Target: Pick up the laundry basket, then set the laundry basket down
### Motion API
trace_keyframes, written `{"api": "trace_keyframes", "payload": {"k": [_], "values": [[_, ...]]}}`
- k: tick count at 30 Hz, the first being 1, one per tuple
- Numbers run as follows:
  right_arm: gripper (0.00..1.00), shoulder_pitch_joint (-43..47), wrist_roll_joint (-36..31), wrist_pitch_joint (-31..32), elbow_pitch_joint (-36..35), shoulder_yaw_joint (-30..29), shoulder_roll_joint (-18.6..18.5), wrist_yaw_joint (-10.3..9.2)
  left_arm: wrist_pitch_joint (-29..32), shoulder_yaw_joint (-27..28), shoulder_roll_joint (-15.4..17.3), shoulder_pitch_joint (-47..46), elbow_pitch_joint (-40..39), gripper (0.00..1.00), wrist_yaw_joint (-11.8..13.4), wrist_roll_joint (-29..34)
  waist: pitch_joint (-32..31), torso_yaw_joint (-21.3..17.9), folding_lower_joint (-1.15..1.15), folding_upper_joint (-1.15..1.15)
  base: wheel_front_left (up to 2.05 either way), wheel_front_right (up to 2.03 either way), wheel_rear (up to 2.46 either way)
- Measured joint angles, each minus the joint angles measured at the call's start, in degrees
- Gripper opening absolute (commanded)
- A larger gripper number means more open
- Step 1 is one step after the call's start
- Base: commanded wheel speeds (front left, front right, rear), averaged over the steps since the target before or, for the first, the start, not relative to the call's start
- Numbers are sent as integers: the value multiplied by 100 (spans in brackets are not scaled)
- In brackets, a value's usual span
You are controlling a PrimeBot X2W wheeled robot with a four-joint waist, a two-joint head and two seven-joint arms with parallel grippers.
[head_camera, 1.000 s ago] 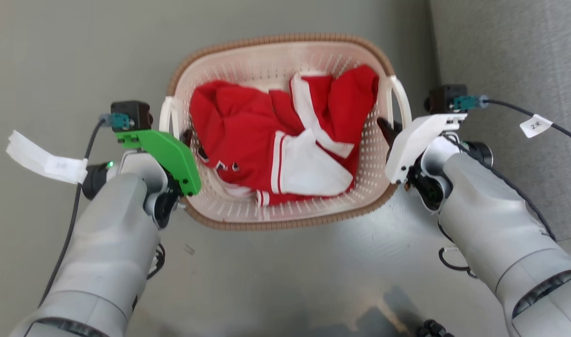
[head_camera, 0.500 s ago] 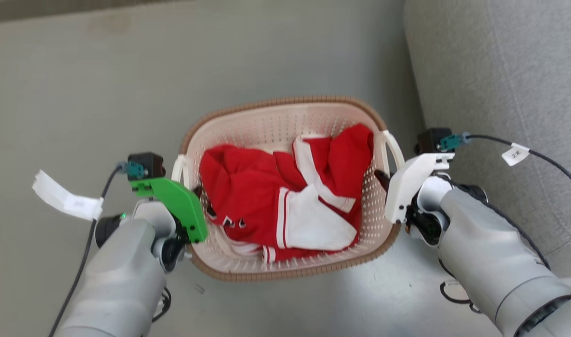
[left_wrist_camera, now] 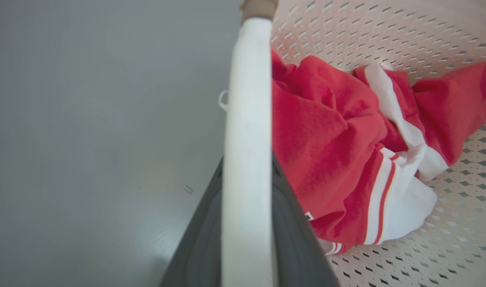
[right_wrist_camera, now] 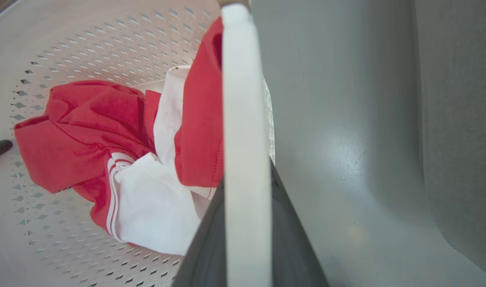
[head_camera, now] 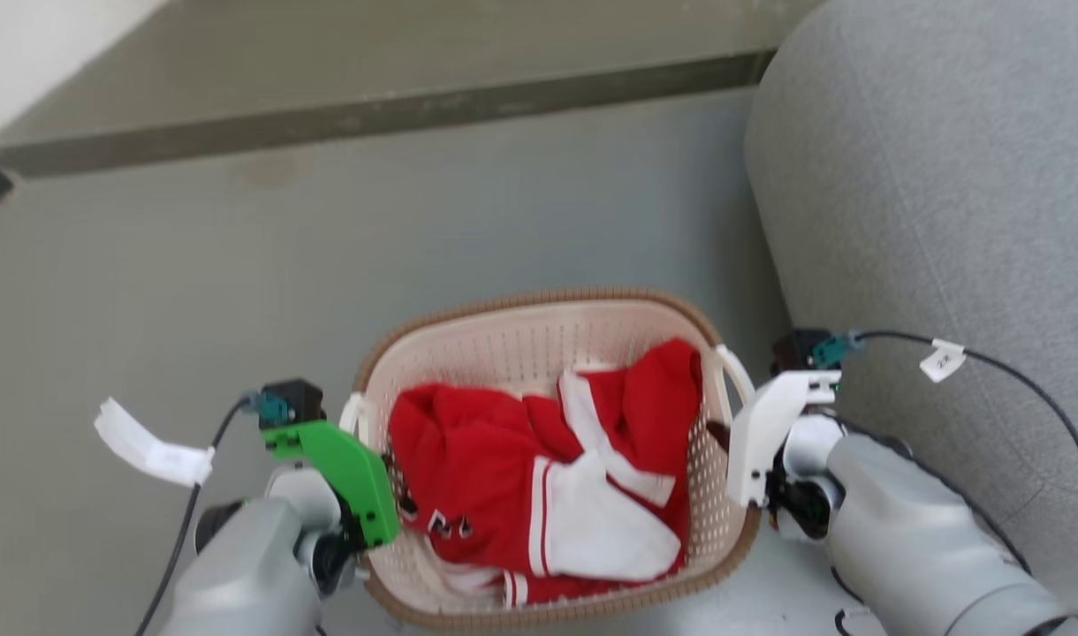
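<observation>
Gripping the laundry basket [head_camera: 539, 299] at both sides.
Left tool [left_wrist_camera: 247, 161] and right tool [right_wrist_camera: 247, 173] are each clamping a white loop handle [left_wrist_camera: 247, 79]; the basket, carrying a red-and-white garment [head_camera: 539, 477], is lying between them, just beside the grey sofa [head_camera: 928, 221].

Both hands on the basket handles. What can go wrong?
1. The left hand and right hand each pinch only a thin loop handle of the laundry basket; one slip could tip it and spill the red garment.
2. The grey sofa is close beside the right hand; a swing could bump it.
</observation>
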Motion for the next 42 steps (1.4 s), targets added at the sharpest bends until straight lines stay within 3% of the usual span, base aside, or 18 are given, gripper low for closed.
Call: {"api": "trace_keyframes", "payload": {"k": [16,42], "values": [[0,380,266,352,-8,210,10,-2,278,-140,-9,388,141,0,0,-312,-905,-38,0,0,0,0,0],[0,380,459,444,-67,389,-49,-2,326,-275,-10,389,186,0,0,-419,-897,-44,0,0,0,0,0]]}}
